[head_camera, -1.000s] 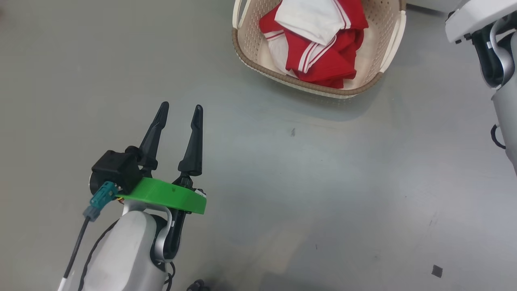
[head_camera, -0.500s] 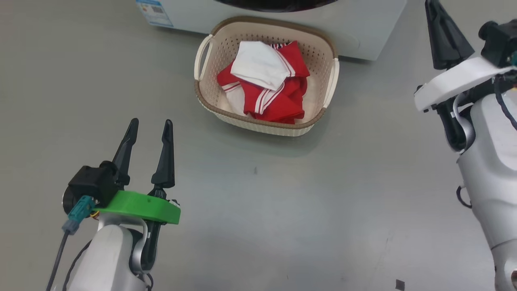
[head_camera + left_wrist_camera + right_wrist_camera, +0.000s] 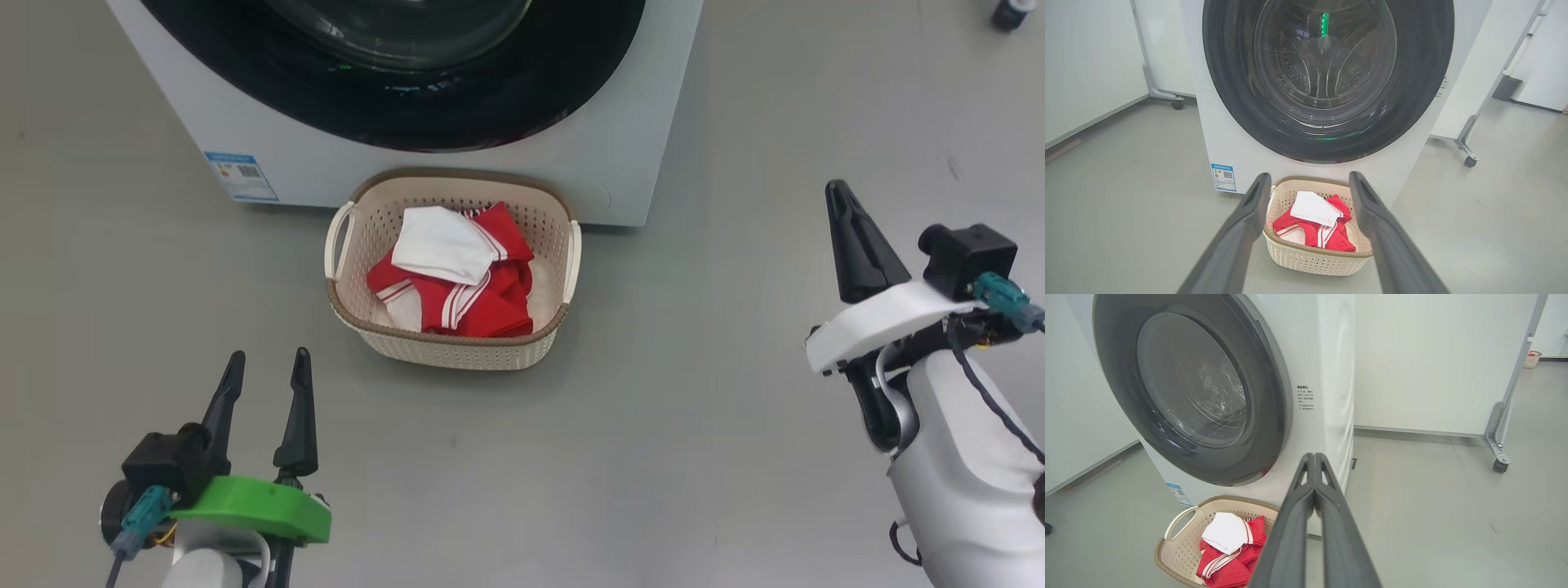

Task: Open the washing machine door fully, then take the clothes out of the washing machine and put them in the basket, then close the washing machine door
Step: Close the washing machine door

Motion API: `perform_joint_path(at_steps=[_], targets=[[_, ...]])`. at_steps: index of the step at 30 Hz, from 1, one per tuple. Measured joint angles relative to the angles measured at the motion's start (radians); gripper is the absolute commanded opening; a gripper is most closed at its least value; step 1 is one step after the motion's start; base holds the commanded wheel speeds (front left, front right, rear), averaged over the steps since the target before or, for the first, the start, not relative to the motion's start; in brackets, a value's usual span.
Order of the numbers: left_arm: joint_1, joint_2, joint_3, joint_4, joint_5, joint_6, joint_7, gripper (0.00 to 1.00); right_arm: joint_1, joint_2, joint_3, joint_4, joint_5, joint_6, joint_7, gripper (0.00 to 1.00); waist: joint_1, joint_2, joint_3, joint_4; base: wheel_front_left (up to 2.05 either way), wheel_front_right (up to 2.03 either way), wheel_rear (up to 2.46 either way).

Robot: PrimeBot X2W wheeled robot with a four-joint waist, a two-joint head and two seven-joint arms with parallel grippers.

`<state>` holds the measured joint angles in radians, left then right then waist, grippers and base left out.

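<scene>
Closing step looks done: glossy black-framed round glass door (image 3: pixel 1327 77) sits shut, red-and-white clothes (image 3: pixel 482 306) in cream perforated plastic basket (image 3: pixel 449 355) in front, left gripper (image 3: pixel 269 358) spread wide and empty, right gripper (image 3: pixel 837 192) pinched closed on nothing; next, confirm latch.

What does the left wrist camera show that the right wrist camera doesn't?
Left wrist view's own: the open left pincer, and a green light in the door glass, seen head-on. Right wrist view's own: the shut right pincer and the machine's white side panel. Shared: the washing machine door, closed, and the basket holding the clothes.
</scene>
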<state>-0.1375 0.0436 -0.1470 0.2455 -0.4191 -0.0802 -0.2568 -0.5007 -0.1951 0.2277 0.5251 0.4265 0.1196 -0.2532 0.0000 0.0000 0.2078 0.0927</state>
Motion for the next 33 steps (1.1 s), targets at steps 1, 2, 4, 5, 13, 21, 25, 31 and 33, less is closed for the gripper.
perform_joint_path(at_steps=[1,2,4,5,13,21,25,31,33], targets=[[0.012,0.0,0.004,0.0,0.0,-0.001,0.0,1.0,0.022,0.002,-0.002,-0.004,-0.001,-0.004,0.0,0.0,0.0,0.0,-0.015,-0.008,0.0,0.0,0.0],[0.022,0.0,0.007,0.0,0.0,-0.001,0.0,1.0,0.045,0.003,-0.007,-0.009,-0.001,-0.009,0.0,0.0,0.0,0.0,-0.029,-0.016,0.0,0.0,0.0],[0.042,0.0,0.012,-0.001,0.0,-0.006,0.0,1.0,0.085,0.006,-0.015,-0.023,-0.001,-0.009,0.0,0.0,0.0,0.0,-0.057,-0.032,0.0,0.0,0.0],[0.05,0.0,0.014,-0.001,0.001,-0.006,0.0,1.0,0.102,0.006,-0.018,-0.031,-0.001,-0.01,0.0,0.0,0.0,0.0,-0.07,-0.04,0.0,0.0,0.0],[0.11,0.0,0.025,-0.021,0.012,-0.013,0.0,1.0,0.24,0.009,-0.049,-0.085,-0.007,-0.044,0.0,1.0,0.0,0.0,-0.156,-0.09,0.0,0.0,0.0],[0.141,0.0,0.05,-0.054,0.019,-0.013,0.0,1.0,0.336,0.008,-0.066,-0.17,-0.043,-0.061,0.0,1.0,0.0,0.0,-0.197,-0.12,0.0,0.0,0.0],[0.146,-0.001,0.053,-0.068,0.018,-0.022,0.0,1.0,0.368,0.013,-0.072,-0.199,-0.044,-0.061,0.0,1.0,0.0,0.0,-0.2,-0.123,0.0,0.0,0.0],[0.162,-0.001,0.063,-0.075,0.016,-0.023,0.0,1.0,0.405,0.025,-0.071,-0.23,-0.06,-0.07,0.0,1.0,0.0,0.0,-0.202,-0.126,0.0,0.0,0.0],[0.163,-0.001,0.074,-0.082,0.016,-0.023,0.0,1.0,0.414,0.025,-0.071,-0.241,-0.069,-0.07,0.0,1.0,0.0,0.0,-0.202,-0.127,0.0,0.0,0.0]])
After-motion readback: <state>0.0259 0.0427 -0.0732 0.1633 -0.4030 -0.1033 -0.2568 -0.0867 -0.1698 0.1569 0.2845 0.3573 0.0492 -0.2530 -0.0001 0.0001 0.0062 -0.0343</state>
